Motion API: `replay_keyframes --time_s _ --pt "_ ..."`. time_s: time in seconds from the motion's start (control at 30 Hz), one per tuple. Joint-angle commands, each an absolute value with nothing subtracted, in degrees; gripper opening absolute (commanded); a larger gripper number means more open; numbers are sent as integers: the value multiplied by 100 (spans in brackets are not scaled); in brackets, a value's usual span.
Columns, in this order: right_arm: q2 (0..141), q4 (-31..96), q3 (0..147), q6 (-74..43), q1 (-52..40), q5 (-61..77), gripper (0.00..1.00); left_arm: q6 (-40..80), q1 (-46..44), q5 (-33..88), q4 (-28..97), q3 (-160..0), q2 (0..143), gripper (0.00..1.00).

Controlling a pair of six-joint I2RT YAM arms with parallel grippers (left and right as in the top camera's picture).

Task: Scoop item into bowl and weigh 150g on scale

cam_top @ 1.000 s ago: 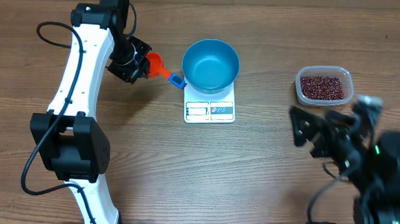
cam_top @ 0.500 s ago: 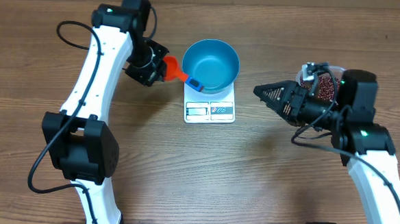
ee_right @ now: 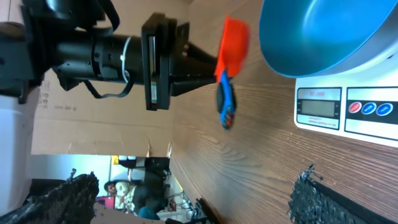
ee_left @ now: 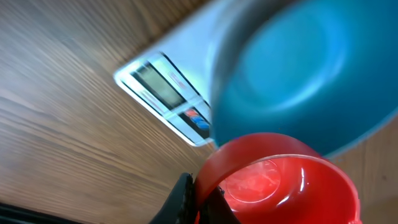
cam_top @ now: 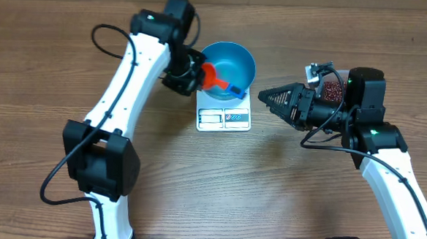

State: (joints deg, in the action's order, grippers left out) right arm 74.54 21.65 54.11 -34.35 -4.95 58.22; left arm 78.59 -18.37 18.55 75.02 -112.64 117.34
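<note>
A: Overhead first; how is the left arm [cam_top: 131, 78] posed?

B: It rises from the near-left edge of the table [cam_top: 159, 175], bends at the elbow and reaches across toward the bowl [cam_top: 231, 65]; the left gripper [cam_top: 198, 79] sits at the bowl's left rim.

A: And its jaws?

B: Clenched on the red cup of the scoop [cam_top: 213, 75]; the left wrist view shows the cup's rim pinched between the fingers [ee_left: 184, 198], and the cup's inside is glossy red; the blue handle [cam_top: 234, 90] sticks out free over the bowl's inside.

A: The right arm [cam_top: 392, 195]?

B: It comes up from the near-right corner and turns left; the right gripper [cam_top: 268, 98] points toward the scale [cam_top: 224, 116] but is apart from it, jaws spread wide and holding nothing; in its own view the two pads [ee_right: 317, 199] stand far apart at the bottom corners.

A: Where are the task's things?

B: The bowl stands on the scale, whose display edge faces the near side; the bowl's inside shows plain blue; the beans [cam_top: 334, 89] lie in the clear tub [cam_top: 338, 75] at far right, partly hidden by the right arm's wrist.
</note>
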Motion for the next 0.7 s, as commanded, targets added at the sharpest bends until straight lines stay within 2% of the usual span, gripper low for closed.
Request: replay_keyframes --time_s 0.0,0.3,0.67 --pt "7461 2128 5553 -3448 -552 5787 100 8460 -2145 2268 7255 -11354 11686 4" --pt "7461 2128 5553 -3450 -552 5354 100 9765 -2768 2300 6995 -11354 11688 4" --pt "7461 2126 5553 -3450 -552 4722 100 10366 -3074 2403 6873 -11351 11688 4"
